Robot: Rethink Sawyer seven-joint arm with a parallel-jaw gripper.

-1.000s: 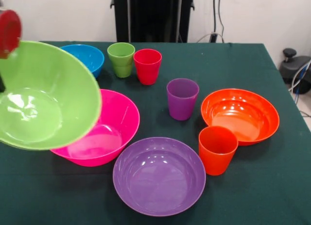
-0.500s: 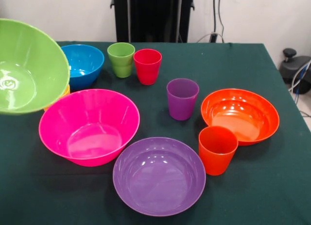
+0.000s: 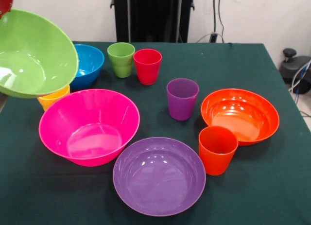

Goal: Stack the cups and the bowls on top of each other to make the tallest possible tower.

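Although only a red sliver of the arm's end (image 3: 5, 2) shows at the upper left corner, the claw proper is out of frame, so I cannot tell how far it is open or what it grips. Just below that red part hangs the wide glossy green plastic bowl (image 3: 34, 55), tilted with its mouth toward the camera and clear of the dark green tablecloth (image 3: 272, 186); presumably it is being carried. Landmark: the large glossy pink plastic bowl (image 3: 90, 125), upright, empty, nothing stacked in it yet. The green bowl is up and to the left of it, and hides most of the small yellow plastic cup (image 3: 53, 97) just beside the pink rim. Behind the pink bowl sits the blue plastic bowl (image 3: 87, 64), then the green cup (image 3: 121, 59) and red cup (image 3: 147, 65). To its right: purple cup (image 3: 182, 97), orange bowl (image 3: 240, 115), orange cup (image 3: 217, 149); the shallow purple bowl (image 3: 159, 175) sits at its near right, rims close. Judgement: level the green bowl, centre it over the pink one, lower straight, avoid clipping the yellow cup.
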